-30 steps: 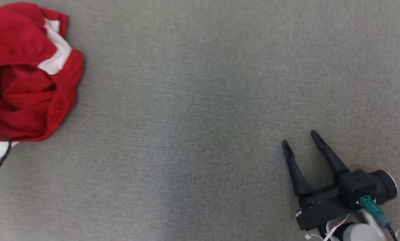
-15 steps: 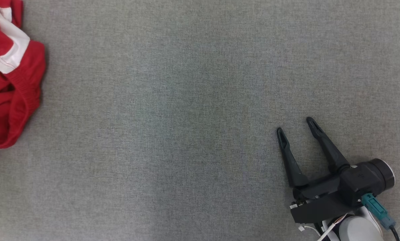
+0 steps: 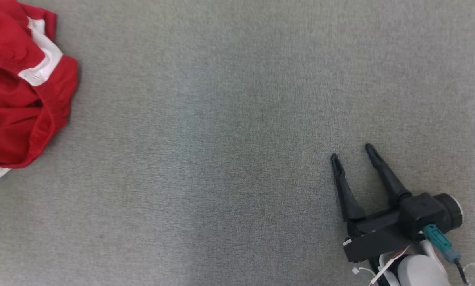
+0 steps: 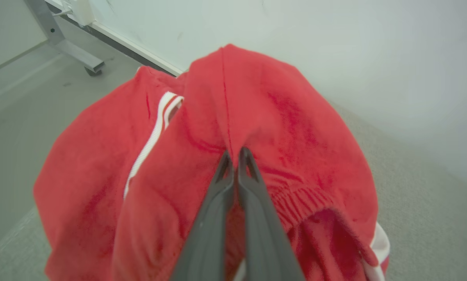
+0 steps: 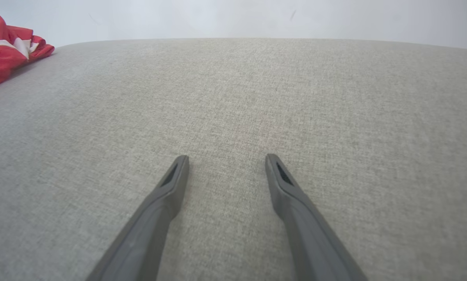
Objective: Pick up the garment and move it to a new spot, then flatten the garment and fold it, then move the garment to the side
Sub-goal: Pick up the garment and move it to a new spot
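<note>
Toward the left edge of the grey woven worktop (image 3: 221, 139) we see the crumpled red garment (image 3: 19, 119), soft cloth with white stripes and a gathered elastic band. Our left gripper (image 4: 235, 154) pinches a fold of it. Our right gripper (image 3: 352, 152) hovers spread, well apart.

Left gripper (image 4: 236, 154) at lower centre, fingers pinched together on a fold of red garment (image 4: 288, 117), pale wall (image 4: 335, 47) behind

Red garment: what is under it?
The grey surface shows beside the red garment, and the left gripper pinches a fold. Anything beneath the cloth is covered.
</note>
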Available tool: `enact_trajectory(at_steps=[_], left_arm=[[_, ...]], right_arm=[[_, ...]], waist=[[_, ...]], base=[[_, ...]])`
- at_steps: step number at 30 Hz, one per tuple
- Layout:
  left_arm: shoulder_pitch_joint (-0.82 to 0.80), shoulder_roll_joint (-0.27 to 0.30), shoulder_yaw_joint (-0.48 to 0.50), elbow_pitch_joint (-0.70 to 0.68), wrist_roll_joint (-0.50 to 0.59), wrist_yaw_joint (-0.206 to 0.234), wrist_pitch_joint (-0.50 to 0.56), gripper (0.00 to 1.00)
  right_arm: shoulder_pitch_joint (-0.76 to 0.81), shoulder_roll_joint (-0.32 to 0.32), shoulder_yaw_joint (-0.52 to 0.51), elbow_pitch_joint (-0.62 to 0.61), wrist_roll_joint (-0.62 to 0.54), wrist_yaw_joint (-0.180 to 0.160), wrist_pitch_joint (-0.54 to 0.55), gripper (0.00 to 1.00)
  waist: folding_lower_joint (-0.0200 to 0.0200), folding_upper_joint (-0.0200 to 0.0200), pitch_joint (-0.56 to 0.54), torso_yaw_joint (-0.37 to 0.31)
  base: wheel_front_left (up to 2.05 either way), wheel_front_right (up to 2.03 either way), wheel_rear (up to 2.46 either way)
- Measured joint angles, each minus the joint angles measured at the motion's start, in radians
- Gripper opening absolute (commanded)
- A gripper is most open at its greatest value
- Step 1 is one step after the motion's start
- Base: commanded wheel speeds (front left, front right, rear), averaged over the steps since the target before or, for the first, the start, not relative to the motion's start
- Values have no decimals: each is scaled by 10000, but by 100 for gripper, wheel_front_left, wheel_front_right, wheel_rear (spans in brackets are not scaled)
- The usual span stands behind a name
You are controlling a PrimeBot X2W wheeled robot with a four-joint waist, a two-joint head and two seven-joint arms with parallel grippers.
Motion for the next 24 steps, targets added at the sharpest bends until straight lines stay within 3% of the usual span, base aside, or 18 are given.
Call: enact_trajectory(at_steps=[6, 11, 15, 20, 24], left_arm=[[-201, 77, -163, -840, 98, 0, -73, 0], [-345, 90, -539, -1743, 349, 255, 270, 0], [-680, 50, -878, -2226, 355, 151, 539, 0], [-818, -205, -1419, -2533, 401, 40, 888, 0], [-995, -729, -1891, -2738, 194, -196, 1076, 0]], right_arm=[[-3, 234, 130, 686, 199, 2, -267, 100], [83, 391, 215, 1250, 420, 2, -541, 100], [204, 487, 211, 1607, 577, 2, -734, 100], [542, 548, 221, 2004, 811, 2, -903, 100], [782, 562, 280, 2192, 1034, 2, -993, 100]], waist=[[0, 1, -675, 106], [0, 1, -1402, 110], [0, 0, -2052, 37], [-2, 0, -2901, -167], [-2, 0, -3538, -454]], base=[[0, 0, 0], [0, 0, 0], [0, 0, 0], [0, 0, 0], [0, 0, 0]])
